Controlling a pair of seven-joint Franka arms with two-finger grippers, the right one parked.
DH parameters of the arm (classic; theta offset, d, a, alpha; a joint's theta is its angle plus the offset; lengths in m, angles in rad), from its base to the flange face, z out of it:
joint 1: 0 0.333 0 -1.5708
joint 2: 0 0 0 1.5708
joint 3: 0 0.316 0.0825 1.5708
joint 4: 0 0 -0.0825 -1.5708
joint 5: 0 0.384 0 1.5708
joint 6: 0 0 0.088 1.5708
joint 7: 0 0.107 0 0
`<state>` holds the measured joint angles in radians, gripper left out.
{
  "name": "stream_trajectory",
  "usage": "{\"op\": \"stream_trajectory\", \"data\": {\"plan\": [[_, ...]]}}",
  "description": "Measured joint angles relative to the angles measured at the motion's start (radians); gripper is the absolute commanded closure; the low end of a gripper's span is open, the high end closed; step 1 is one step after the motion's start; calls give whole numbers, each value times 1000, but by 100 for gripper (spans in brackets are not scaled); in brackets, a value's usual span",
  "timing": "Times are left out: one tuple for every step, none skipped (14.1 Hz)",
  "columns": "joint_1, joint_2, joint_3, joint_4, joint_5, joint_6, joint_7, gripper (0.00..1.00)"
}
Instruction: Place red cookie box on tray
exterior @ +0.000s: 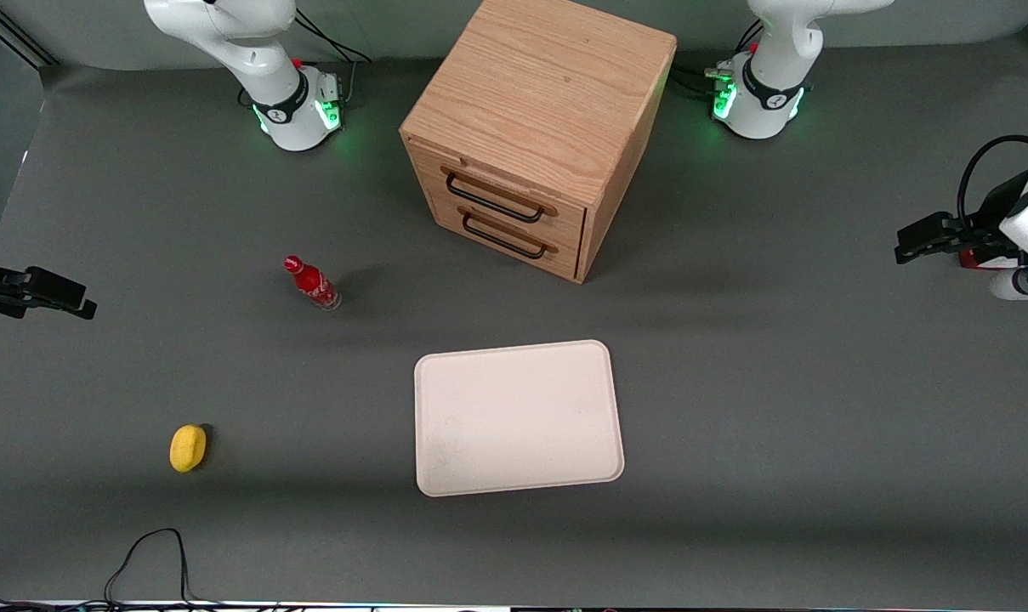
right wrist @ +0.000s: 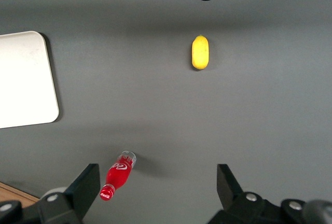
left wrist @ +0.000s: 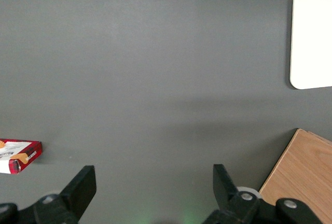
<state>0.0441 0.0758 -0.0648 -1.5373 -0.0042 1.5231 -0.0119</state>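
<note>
The red cookie box [left wrist: 19,156] lies flat on the grey table, and only its end with the cookie picture shows in the left wrist view. In the front view a sliver of red [exterior: 975,258] shows under the working arm. My left gripper [left wrist: 153,183] hovers above bare table beside the box, open, with nothing between its fingers [left wrist: 83,186]. In the front view the gripper [exterior: 920,239] hangs at the working arm's end of the table. The cream tray [exterior: 518,416] lies empty in front of the wooden cabinet, nearer the front camera; its corner [left wrist: 311,37] shows in the left wrist view.
A wooden drawer cabinet [exterior: 531,127] with two black handles stands mid-table; its corner [left wrist: 303,177] shows near the gripper. Toward the parked arm's end stand a small red bottle [exterior: 312,284] and a yellow lemon [exterior: 188,447]. A black cable [exterior: 148,552] loops at the front edge.
</note>
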Motion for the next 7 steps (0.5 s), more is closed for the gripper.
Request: {"op": "stream_trajectory", "data": {"plan": [[0,0,0,0,0,-2,1,0],[0,0,0,0,0,-6,2,0],[0,0,1,0,0,-8,3,0],[0,0,2,1,0,-8,3,0],[0,0,5,1,1,-8,3,0],[2,0,9,1,4,-8,3,0],[7,0,14,1,12,-9,2,0]]}}
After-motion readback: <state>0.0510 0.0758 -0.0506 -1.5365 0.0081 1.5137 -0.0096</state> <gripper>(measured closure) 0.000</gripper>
